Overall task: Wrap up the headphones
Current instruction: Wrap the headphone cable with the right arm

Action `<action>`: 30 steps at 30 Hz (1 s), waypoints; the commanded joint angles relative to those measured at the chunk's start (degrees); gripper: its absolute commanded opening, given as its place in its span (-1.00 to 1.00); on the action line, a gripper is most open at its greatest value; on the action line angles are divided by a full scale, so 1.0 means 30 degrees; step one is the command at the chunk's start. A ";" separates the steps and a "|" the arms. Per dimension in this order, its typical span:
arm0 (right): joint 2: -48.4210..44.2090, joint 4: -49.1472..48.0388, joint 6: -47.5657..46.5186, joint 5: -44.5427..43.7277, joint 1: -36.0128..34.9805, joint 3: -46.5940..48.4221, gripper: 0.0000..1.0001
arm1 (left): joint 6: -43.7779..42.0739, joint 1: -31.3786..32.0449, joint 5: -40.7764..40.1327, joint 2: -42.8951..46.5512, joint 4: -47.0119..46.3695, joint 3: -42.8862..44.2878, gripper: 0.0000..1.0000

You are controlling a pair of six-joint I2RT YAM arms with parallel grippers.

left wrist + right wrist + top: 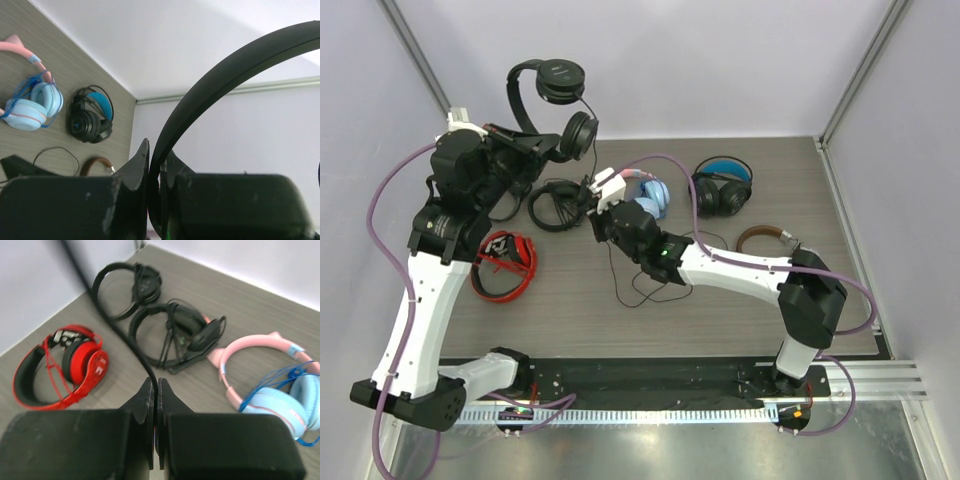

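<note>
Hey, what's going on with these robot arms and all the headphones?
The left gripper is shut on the thin headband of the slim all-black on-ear headphones, holding them up above the grey wooden table. The right gripper pinches their long thin black cable lower down, with slack trailing on the table. Other headphones, such as a red pair, lie nearby.

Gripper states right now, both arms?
Left gripper: closed on the headphones, at the headband.
Right gripper: closed on the thin black cable.
</note>
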State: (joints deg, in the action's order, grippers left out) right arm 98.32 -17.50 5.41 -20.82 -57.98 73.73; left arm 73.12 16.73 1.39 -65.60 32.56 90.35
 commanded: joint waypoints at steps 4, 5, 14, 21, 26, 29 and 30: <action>0.0009 0.0295 -0.0396 -0.0063 -0.0362 0.0851 -0.98 | 0.1201 -0.0099 -0.1082 0.0921 -0.1036 -0.0408 -0.99; 0.0009 0.0324 -0.0513 -0.0091 -0.0362 0.0823 -0.98 | 0.1231 -0.0099 -0.0962 0.0863 -0.1125 -0.0321 -1.00; 0.0447 0.1316 -0.1715 -0.1202 -0.0275 0.1875 -0.98 | 0.2022 -0.0128 0.0557 0.0686 -0.1651 -0.0408 -1.00; 0.1298 0.2082 -0.1922 -0.0914 0.0867 0.3341 -0.98 | 0.2345 -0.0128 0.1501 0.1096 -0.1624 -0.1140 -1.00; 0.1269 0.2257 -0.1513 -0.0123 0.1132 0.3606 -0.98 | 0.2286 -0.0128 0.1092 0.1331 -0.1448 -0.1287 -1.00; 0.1094 0.2317 -0.1159 0.0406 0.0754 0.3080 -0.98 | 0.2490 -0.0128 0.0535 0.1069 -0.1476 -0.1228 -0.99; 0.1064 0.2317 -0.1130 0.0377 0.0606 0.2817 -0.98 | 0.2607 -0.0128 0.0475 0.0980 -0.1564 -0.1258 -1.00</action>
State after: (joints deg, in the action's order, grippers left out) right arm 102.63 -10.44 0.75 -21.54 -54.15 81.95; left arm 79.22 16.73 3.60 -63.51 31.94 85.67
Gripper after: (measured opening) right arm 0.040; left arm 0.067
